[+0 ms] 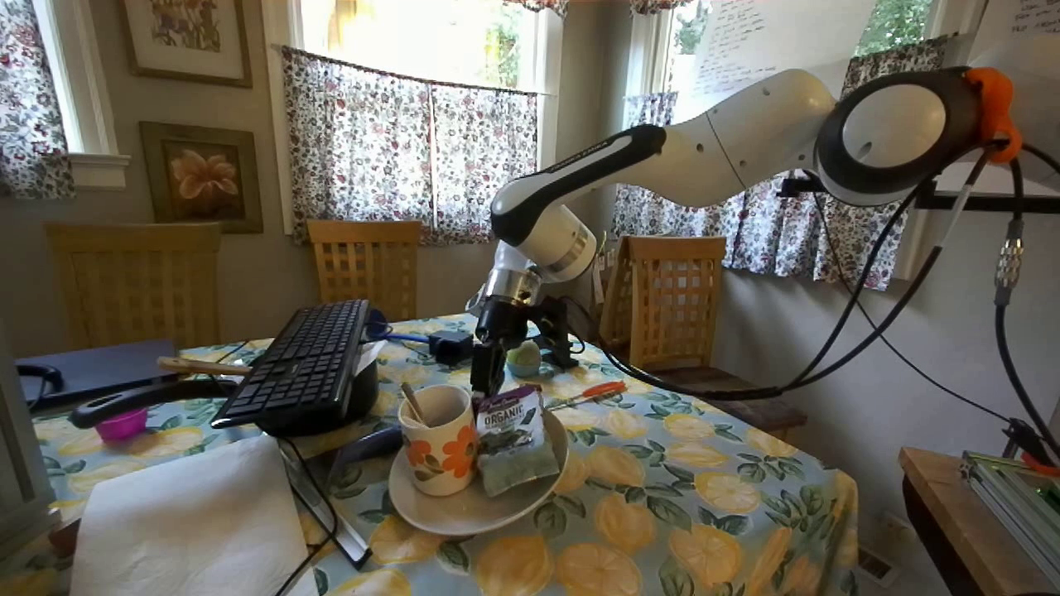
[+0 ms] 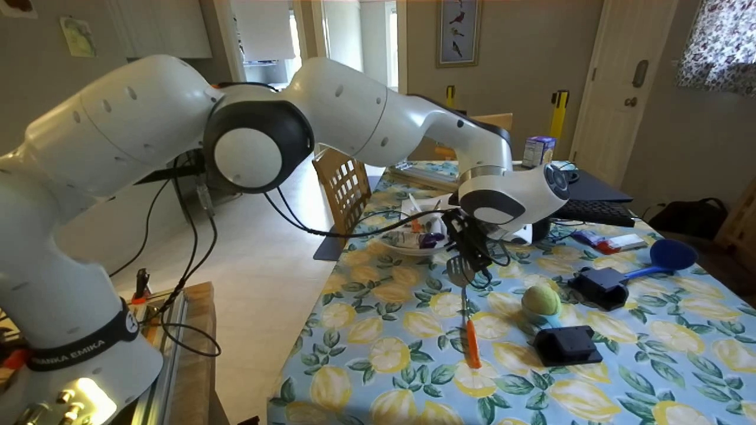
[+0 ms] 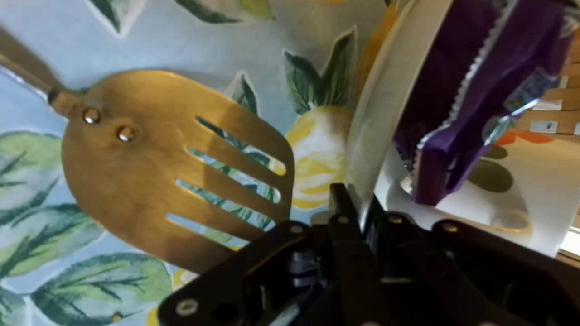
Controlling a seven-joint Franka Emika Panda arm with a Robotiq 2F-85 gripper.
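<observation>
Wrist view: claw [image 3: 360,203] pinches bowl rim [image 3: 385,108].

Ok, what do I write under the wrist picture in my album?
The gripper pinches a dish by the rim, slotted spatula and purple packet nearby.

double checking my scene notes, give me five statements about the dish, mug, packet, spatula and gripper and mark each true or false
1. The gripper is closed on the rim of the white dish. True.
2. The packet marked ORGANIC is in the dish, beside the flowered mug. True.
3. The mug is tipped over on its side. False: it stands with its mouth up.
4. The slotted spatula lies on the tablecloth, outside the dish. True.
5. The spatula's handle is blue. False: it is orange.
</observation>
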